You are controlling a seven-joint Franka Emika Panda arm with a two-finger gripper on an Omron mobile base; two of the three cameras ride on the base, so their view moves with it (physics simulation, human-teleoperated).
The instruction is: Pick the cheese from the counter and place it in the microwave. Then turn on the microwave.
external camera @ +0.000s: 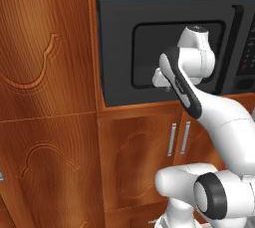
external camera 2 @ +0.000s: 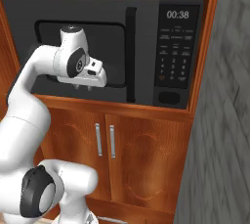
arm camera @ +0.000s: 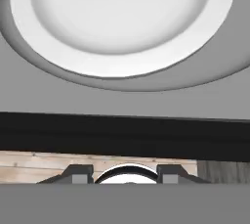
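The black microwave (external camera: pixel 117 48) (external camera 2: pixel 19 27) is set into wooden cabinetry, and its dark window (external camera 2: pixel 110 37), vertical bar handle (external camera 2: pixel 131 54) and button panel (external camera 2: pixel 178 47) face me. My gripper (external camera 2: pixel 84 87) (external camera: pixel 158 80) hangs just in front of the window's lower part, fingers pointing down. In the hand view a white round plate (arm camera: pixel 122 17) lies on the grey microwave floor (arm camera: pixel 44 96), behind a black front edge (arm camera: pixel 122 135). The gripper (arm camera: pixel 124 174) is open with nothing between its fingertips (arm camera: pixel 78 173). The cheese and the counter are out of view.
Brown cabinet doors with silver bar handles (external camera 2: pixel 98 140) (external camera: pixel 172 140) sit below the microwave. A tall wooden panel (external camera: pixel 45 97) stands to the left and a grey wall (external camera 2: pixel 224 120) to the right. Light wooden flooring (arm camera: pixel 39 167) shows beneath the hand.
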